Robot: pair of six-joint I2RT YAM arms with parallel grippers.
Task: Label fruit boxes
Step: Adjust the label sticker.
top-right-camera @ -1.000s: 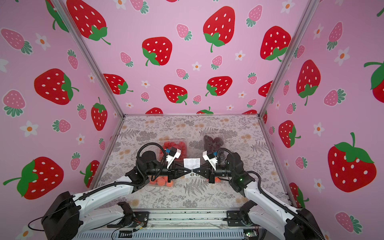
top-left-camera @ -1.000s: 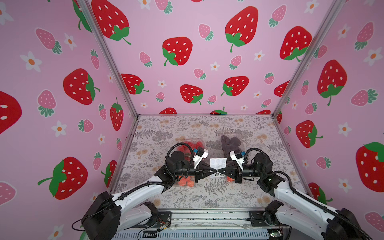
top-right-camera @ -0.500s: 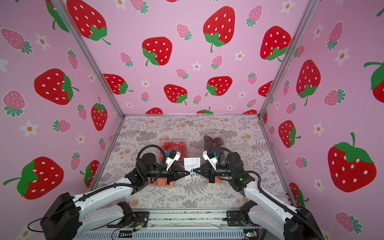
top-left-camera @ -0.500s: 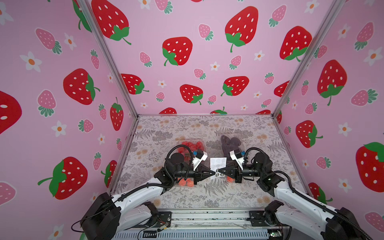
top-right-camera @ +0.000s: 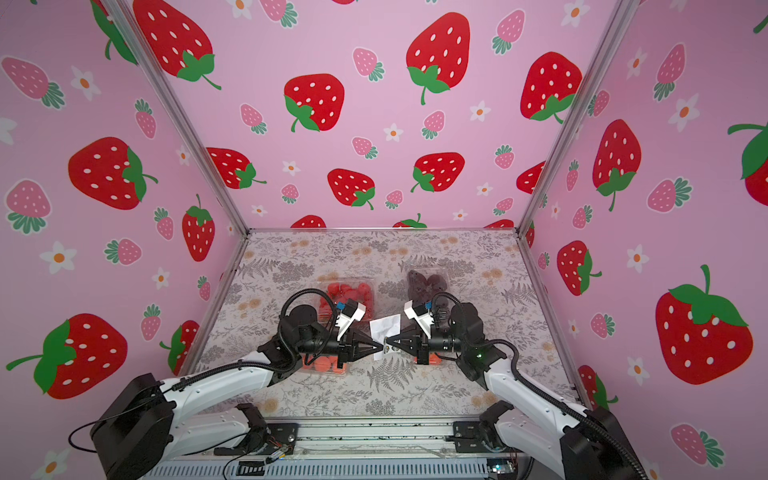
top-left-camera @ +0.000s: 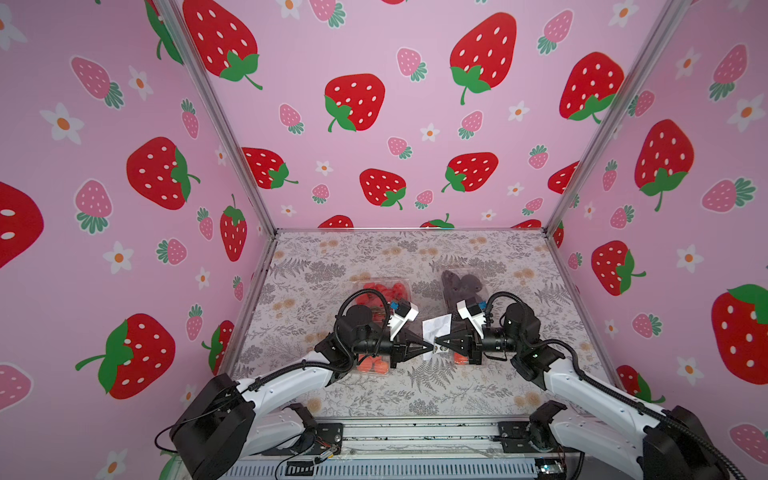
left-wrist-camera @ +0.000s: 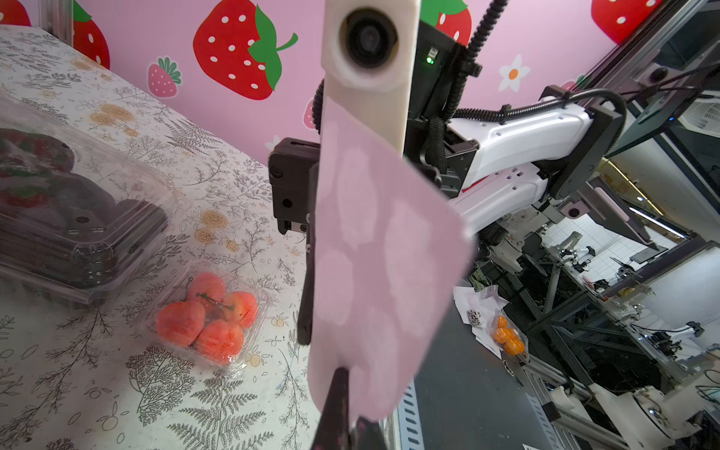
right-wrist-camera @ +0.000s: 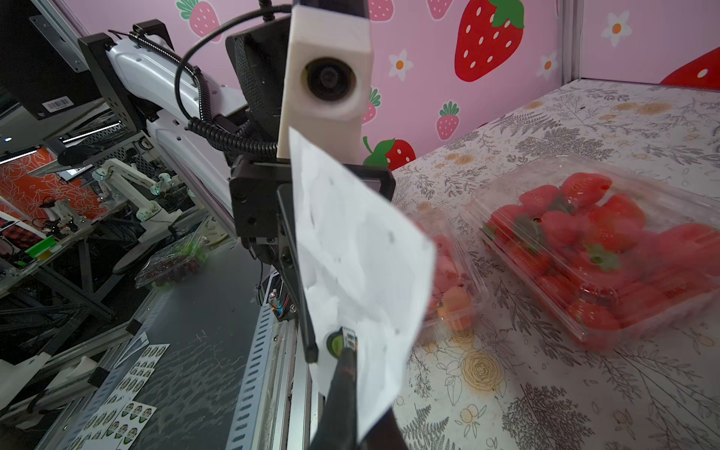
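Note:
A white sticker sheet (top-left-camera: pixel 437 328) hangs upright above the table's middle. My left gripper (top-left-camera: pixel 429 347) and right gripper (top-left-camera: pixel 437 347) meet tip to tip at its lower edge, both shut on it. A green sticker (right-wrist-camera: pixel 338 343) shows at the right gripper's tip. The strawberry box (top-left-camera: pixel 384 291) and the dark fruit box (top-left-camera: pixel 463 284) lie behind the arms. The box of orange-pink fruits (top-left-camera: pixel 372 365) is partly hidden under the left arm. The small box of orange-red fruits (left-wrist-camera: pixel 210 315) lies under the right gripper.
The floral table (top-left-camera: pixel 415 390) is walled in pink on three sides. A metal rail (top-left-camera: pixel 415 432) runs along its front edge. Beyond the rail, loose sticker sheets (right-wrist-camera: pixel 128 374) and another fruit box (left-wrist-camera: pixel 506 339) lie on a dark bench.
The left gripper's jaws have closed on the sheet's lower edge. Both arms have barely shifted.

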